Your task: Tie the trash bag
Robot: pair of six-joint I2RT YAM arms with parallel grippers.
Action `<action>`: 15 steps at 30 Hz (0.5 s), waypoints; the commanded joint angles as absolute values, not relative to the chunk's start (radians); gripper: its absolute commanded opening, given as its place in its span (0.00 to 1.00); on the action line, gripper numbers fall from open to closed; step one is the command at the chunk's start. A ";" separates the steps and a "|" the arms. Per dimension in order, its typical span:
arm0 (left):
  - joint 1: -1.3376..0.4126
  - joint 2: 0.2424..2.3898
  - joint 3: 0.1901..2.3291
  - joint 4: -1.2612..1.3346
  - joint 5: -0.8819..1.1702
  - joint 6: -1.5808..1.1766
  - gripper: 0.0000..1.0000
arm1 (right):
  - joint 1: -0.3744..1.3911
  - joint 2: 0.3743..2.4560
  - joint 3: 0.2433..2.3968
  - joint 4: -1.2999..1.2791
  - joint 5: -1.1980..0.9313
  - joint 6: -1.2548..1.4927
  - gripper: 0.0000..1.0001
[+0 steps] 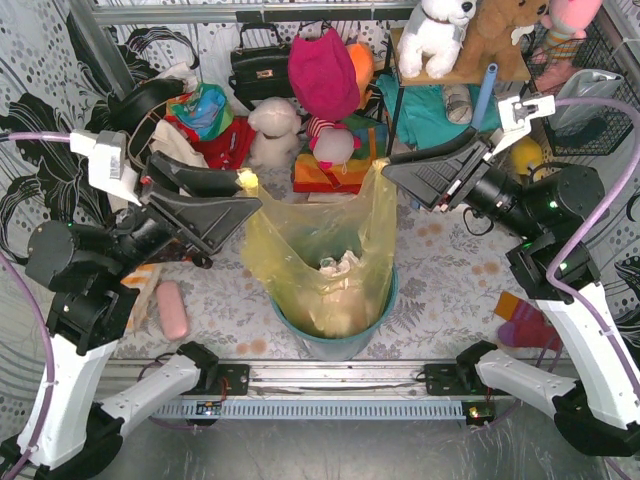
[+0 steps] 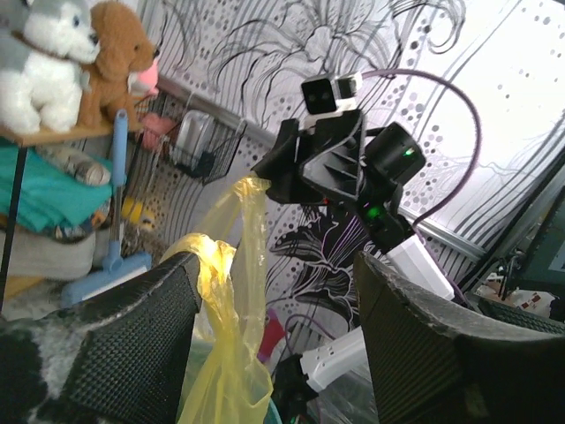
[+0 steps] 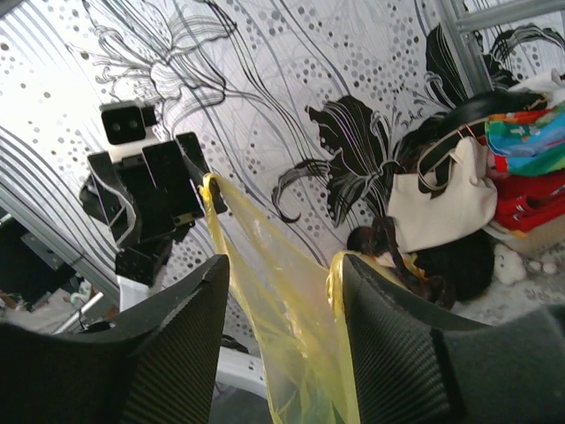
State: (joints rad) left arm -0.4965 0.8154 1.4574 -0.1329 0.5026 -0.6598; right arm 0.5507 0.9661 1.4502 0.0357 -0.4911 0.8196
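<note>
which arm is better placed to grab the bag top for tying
Probably right. The right tool is open with the trash bag film hanging across its gap, so closing should catch it. The left tool is open too, but the film hangs in its gap nearer one finger.

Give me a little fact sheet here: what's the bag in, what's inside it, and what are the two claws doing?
Bag: yellow trash bag, mouth open, two top corners drawn up
Sits in: teal bin
Inside: crumpled white paper
Left gripper: jaws apart, at one raised corner
Right gripper: jaws apart, at the other corner
Knot: none yet
</note>
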 commanded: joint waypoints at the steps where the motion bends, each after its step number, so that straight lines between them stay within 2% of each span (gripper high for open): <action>1: -0.495 0.836 1.482 -0.302 0.483 -0.626 0.77 | 0.555 0.972 1.481 -0.066 -0.559 0.746 0.56; 9: -0.495 0.854 1.485 -0.420 0.569 -0.615 0.83 | 0.553 0.971 1.475 -0.176 -0.665 0.678 0.74; 15: -0.494 0.857 1.460 -0.381 0.579 -0.638 0.84 | 0.554 0.973 1.451 -0.174 -0.675 0.679 0.76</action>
State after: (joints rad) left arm -0.4965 0.8612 1.4612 -0.4206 0.5503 -0.6353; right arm 0.5507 0.9783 1.4544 -0.1848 -0.6376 0.7040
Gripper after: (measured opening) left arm 0.834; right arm 0.754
